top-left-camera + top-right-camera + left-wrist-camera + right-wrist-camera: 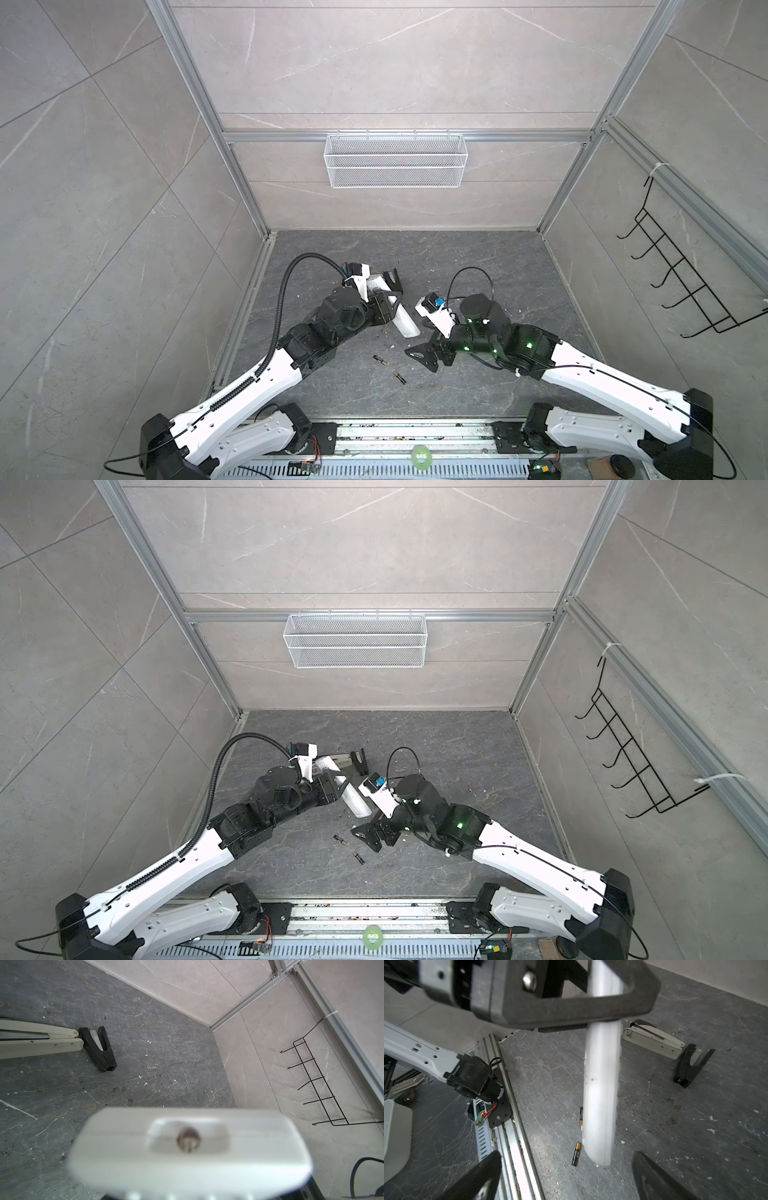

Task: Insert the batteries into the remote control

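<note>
Two grippers differ. The left gripper [385,302] is clamped on the long slim white plastic remote control [405,324], holding it tilted above the table. The right gripper [428,349] has its jaws spread wide and empty, near the remote's lower end. The small black cylindrical batteries with copper-gold end bands [576,1154] lie loose on the dark grey veined stone table [478,257]. A beige-and-black stapler [654,1041] lies farther back. The pale marbled walls carry a white wire mesh basket [395,160] and a black wire hook rack [681,274].
</note>
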`<act>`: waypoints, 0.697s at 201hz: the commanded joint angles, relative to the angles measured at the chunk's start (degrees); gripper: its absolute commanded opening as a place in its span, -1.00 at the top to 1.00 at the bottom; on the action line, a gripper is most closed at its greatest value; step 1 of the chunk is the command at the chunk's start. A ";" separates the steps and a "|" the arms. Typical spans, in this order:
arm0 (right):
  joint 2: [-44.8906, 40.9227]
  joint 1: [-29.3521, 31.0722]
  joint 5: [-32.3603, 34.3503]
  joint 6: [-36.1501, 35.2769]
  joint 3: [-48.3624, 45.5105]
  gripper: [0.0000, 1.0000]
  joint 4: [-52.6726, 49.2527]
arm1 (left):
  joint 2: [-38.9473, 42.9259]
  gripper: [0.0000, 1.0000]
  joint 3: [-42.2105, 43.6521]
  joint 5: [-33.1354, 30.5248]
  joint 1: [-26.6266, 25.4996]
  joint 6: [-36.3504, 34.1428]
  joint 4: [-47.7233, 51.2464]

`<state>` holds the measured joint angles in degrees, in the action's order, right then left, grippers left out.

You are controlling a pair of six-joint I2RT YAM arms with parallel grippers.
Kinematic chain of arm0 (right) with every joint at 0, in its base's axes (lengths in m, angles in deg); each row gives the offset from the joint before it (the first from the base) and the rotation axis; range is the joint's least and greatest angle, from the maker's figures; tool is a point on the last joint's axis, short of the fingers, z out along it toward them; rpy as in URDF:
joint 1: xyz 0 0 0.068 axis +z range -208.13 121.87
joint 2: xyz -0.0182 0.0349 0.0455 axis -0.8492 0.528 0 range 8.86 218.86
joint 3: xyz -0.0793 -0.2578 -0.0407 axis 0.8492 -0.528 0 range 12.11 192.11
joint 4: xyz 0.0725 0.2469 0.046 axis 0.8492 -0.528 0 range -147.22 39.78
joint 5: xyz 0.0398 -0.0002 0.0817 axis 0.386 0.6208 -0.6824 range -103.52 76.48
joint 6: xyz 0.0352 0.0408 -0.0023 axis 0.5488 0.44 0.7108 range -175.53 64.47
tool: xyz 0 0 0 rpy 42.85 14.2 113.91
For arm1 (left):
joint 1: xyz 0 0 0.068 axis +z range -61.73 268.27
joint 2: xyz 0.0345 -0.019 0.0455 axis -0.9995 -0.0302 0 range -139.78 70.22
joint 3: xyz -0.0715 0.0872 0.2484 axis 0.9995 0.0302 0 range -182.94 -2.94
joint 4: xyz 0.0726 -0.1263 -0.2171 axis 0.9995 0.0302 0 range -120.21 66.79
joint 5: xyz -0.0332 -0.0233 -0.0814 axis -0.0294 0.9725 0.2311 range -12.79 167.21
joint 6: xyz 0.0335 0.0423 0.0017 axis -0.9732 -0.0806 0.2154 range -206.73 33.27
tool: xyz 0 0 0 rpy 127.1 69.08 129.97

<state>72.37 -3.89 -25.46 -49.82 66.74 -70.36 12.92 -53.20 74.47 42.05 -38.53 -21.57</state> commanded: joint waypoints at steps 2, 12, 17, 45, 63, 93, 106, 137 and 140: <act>1.71 0.51 4.83 -1.90 2.40 -0.95 2.86 | -0.23 1.00 -2.70 -0.53 0.18 1.85 -1.60; 2.42 0.52 4.95 -1.89 2.31 -0.92 3.92 | -0.46 1.00 -2.45 -0.43 0.20 1.96 -2.00; 2.90 0.51 5.08 -1.90 2.45 -0.91 4.05 | -0.54 1.00 -2.40 -0.34 0.17 2.00 -2.17; 5.28 0.51 5.72 -2.34 2.98 -0.80 4.62 | -1.22 1.00 -2.10 0.52 0.23 2.59 -3.44; 5.92 0.50 5.70 -2.51 2.63 -0.71 5.50 | -1.67 1.00 -2.36 1.05 0.17 2.68 -3.70; 7.31 0.49 6.06 -2.71 2.56 -0.57 6.02 | -1.78 1.00 -2.23 1.33 0.18 2.72 -4.14; 7.74 0.49 6.38 -2.71 2.40 -0.51 6.52 | -1.85 1.00 -2.30 1.64 0.19 2.69 -4.21; 8.34 0.51 6.50 -2.55 2.15 -0.17 7.53 | -1.68 1.00 -2.12 1.69 0.19 2.80 -4.18; 8.38 0.51 6.50 -2.49 2.08 -0.11 7.58 | -1.68 1.00 -2.12 1.61 0.22 2.78 -4.19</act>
<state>80.06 -3.69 -19.84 -52.55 68.23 -64.66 10.97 -53.20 75.36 42.08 -36.17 -22.75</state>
